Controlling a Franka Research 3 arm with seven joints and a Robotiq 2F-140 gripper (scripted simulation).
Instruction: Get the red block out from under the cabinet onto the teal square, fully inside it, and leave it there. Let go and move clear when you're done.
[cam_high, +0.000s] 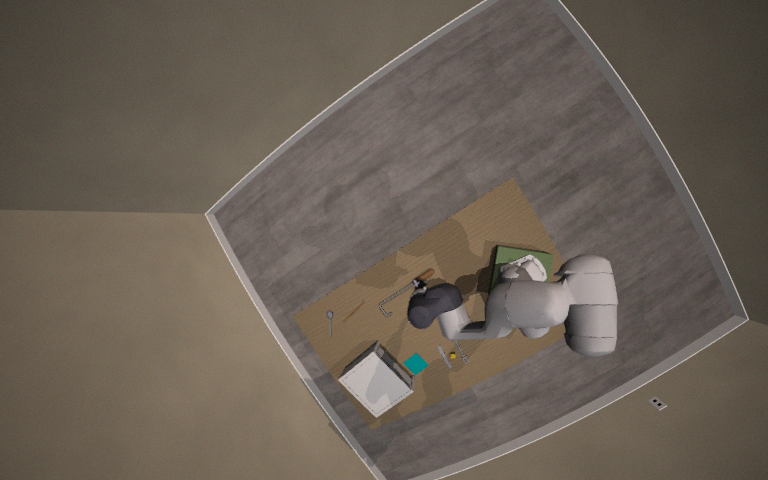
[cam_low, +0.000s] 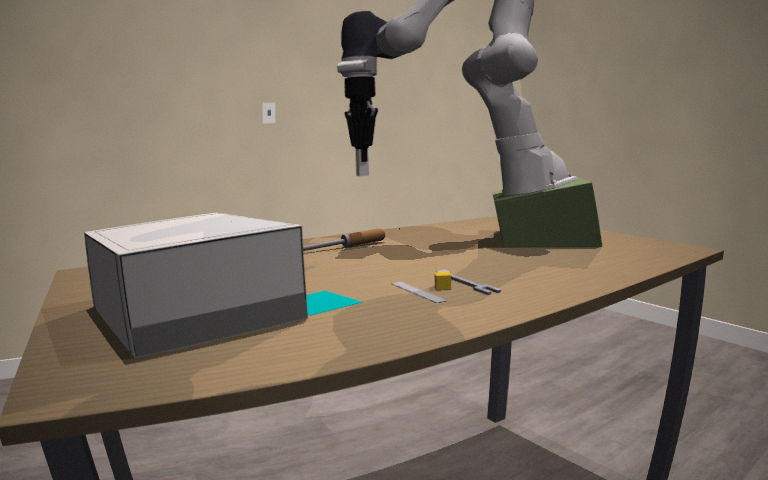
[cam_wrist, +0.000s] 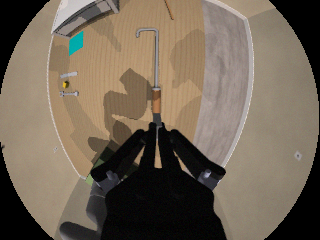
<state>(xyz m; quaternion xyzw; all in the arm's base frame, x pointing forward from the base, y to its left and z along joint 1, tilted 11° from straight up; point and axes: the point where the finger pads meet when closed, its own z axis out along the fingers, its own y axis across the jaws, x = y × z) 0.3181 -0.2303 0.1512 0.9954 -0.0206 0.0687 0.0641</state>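
Searching all three views, the red block is not seen; it is judged to lie hidden beneath the cabinet (cam_low: 209, 277), in the dark recess along the base. The teal square (cam_low: 328, 300) lies flat on the table (cam_low: 566, 305), touching or just beside the cabinet's front foot, and nothing rests on it. Behind the cabinet a hooked tool (cam_low: 362, 236) with a brown handle is laid on the table. The gripper (cam_low: 361, 164) hangs high above the table, over the handle end of that tool, its fingers fully closed with nothing held between them. Risks are judged as follows: a descent with the fingers closed would strike the handle rather than straddle it; a grasp off the handle's middle could let the long rod swing or slip; a sweep under the cabinet made blind could push the block deeper, or drag it past the square's edge. The hook's bent tip (cam_high: 382, 308), a spoon (cam_high: 330, 319) and a thin stick (cam_high: 353, 311) are shown only by the top and wrist views, being blocked by the cabinet in the exterior view. Height above the table is shown only by the exterior view.
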